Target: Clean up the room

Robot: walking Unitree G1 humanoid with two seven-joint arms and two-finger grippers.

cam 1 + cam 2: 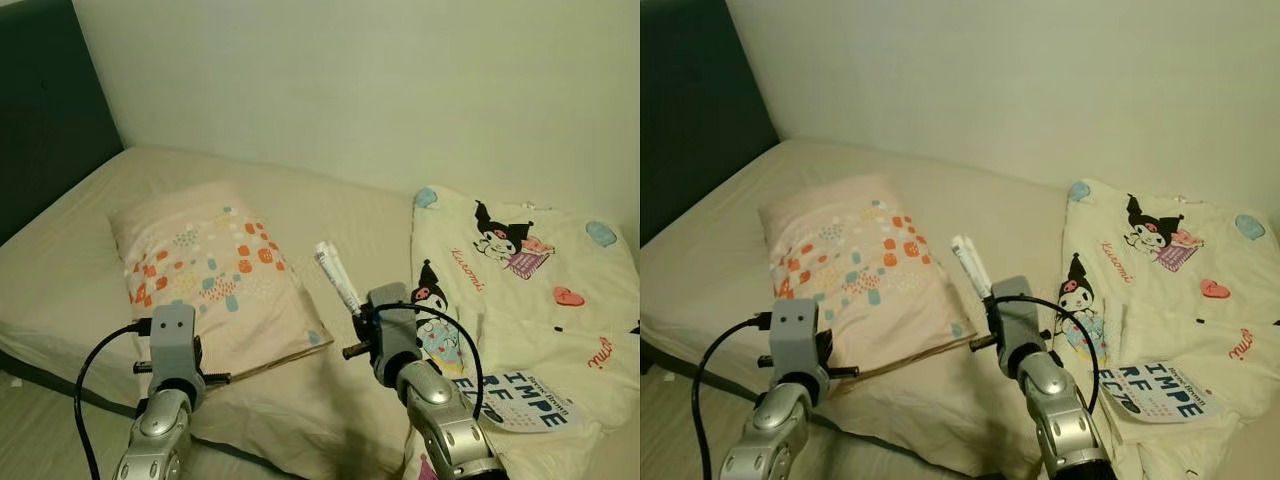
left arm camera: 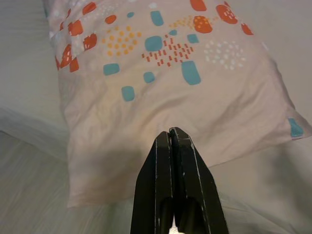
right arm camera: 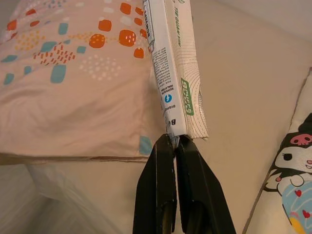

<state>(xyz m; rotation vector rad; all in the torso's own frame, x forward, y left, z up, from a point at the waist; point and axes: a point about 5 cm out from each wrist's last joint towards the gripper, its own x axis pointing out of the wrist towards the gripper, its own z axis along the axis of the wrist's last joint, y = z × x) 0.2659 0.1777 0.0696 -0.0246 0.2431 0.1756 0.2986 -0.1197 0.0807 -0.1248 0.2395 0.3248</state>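
Fingers of the right end effector (image 3: 174, 141) pinch the bottom edge of a flat, crinkly white packet (image 3: 174, 73), holding it up over the bed (image 1: 350, 215) beside the soft spotted pillow (image 1: 215, 270). The left end effector (image 2: 171, 141) is pressed together, pointing at the pillow.

blanket (image 1: 530, 270): "Kuromi" | book (image 1: 520, 398): "IMPE…" | packet (image 3: 175, 73): unreadable

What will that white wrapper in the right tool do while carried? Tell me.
The white wrapper, pinched at one end by the right tool, stands up without drooping, so it is probably light and fairly stiff. Its flattened, creased look suggests that it may crumple. The thin end grip might let it slip.
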